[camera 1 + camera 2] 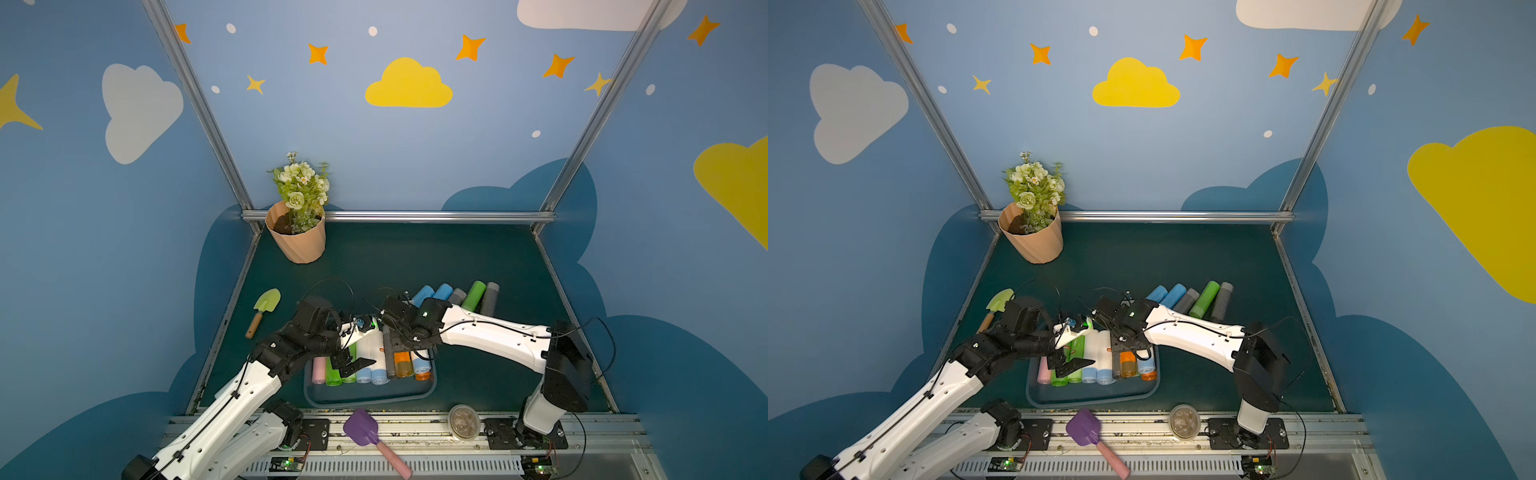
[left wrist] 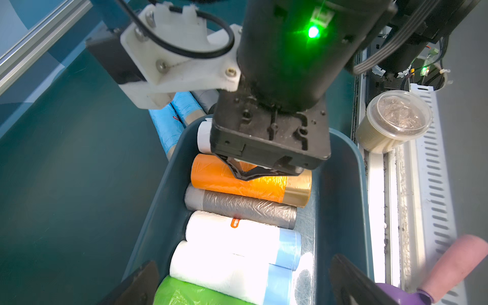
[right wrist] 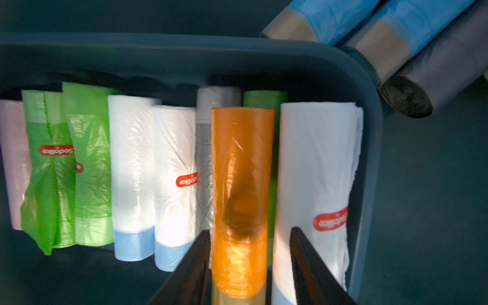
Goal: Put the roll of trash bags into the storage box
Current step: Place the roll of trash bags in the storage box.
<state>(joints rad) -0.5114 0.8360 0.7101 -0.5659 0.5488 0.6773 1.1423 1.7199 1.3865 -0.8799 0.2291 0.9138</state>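
Note:
The storage box (image 1: 374,401) (image 1: 1092,401) sits near the table's front edge and holds a row of several trash bag rolls in pink, green, white and grey. An orange roll (image 1: 402,363) (image 3: 241,171) lies on top of the rolls at the box's right end. My right gripper (image 1: 392,356) (image 3: 250,229) reaches down into the box and is part open around this orange roll, a finger on each side of it. My left gripper (image 1: 353,368) (image 2: 244,274) hangs open over the white and green rolls in the left part of the box, holding nothing.
Several loose rolls (image 1: 457,297), blue, grey and green, lie on the table behind the box. A peach flowerpot (image 1: 297,239) stands at the back left, and a green trowel (image 1: 264,307) lies left. A purple scoop (image 1: 363,428) and a lidded plastic cup (image 1: 463,420) sit on the front rail.

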